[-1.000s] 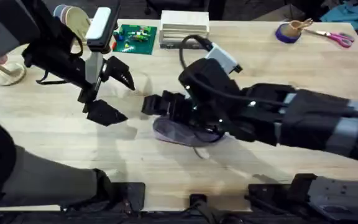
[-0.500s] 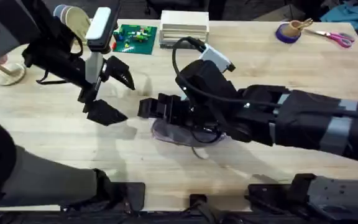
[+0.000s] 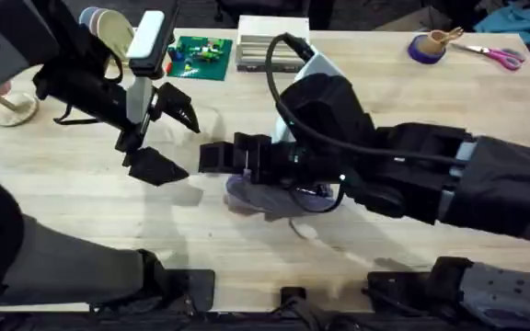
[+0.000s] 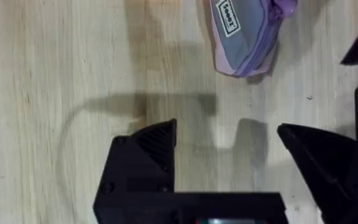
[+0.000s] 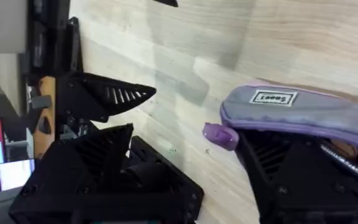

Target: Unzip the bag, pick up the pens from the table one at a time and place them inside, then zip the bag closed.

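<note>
The lavender bag (image 3: 263,197) lies mid-table, half under my right arm. Its grey-labelled end (image 5: 272,106) and purple zipper pull (image 5: 219,135) are close up in the right wrist view. My right gripper (image 5: 191,171) is open around that end, one finger (image 5: 291,180) over the bag's mouth and the pull between the fingers. An orange-brown bit (image 5: 337,149) and a slim dark rod (image 5: 351,168), likely the pens, show inside the mouth. My left gripper (image 3: 171,140) hangs open to the left of the bag (image 4: 244,34), apart from it.
Along the far edge of the table (image 3: 109,221) stand a green board (image 3: 201,55), a white box stack (image 3: 272,41), a purple tape roll (image 3: 426,48) and pink-handled scissors (image 3: 497,57). A wooden piece (image 3: 12,108) sits far left.
My right gripper has slid a little to the left along the bag, and its wrist has swung up toward the far side. The left arm has not moved.
</note>
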`<act>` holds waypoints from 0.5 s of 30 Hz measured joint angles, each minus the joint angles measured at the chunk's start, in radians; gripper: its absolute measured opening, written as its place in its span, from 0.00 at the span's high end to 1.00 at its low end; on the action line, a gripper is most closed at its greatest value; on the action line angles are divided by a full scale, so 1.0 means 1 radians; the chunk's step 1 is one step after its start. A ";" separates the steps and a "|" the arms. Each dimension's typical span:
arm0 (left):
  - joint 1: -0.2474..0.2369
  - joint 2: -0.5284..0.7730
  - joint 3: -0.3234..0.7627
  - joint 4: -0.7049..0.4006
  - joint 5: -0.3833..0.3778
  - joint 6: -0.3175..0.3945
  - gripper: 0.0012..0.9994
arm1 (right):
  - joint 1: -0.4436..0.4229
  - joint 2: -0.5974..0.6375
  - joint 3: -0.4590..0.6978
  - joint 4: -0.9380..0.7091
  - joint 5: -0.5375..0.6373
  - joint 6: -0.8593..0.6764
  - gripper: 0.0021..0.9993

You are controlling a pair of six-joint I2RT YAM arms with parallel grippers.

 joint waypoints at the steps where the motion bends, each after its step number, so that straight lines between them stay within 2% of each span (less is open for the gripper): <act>1: 0.000 0.000 0.000 0.000 0.000 0.000 0.01 | 0.000 -0.004 0.000 -0.001 -0.001 -0.001 0.00; 15: 0.000 0.000 0.000 0.000 0.000 0.000 0.01 | 0.000 -0.148 -0.009 -0.030 -0.004 -0.016 0.00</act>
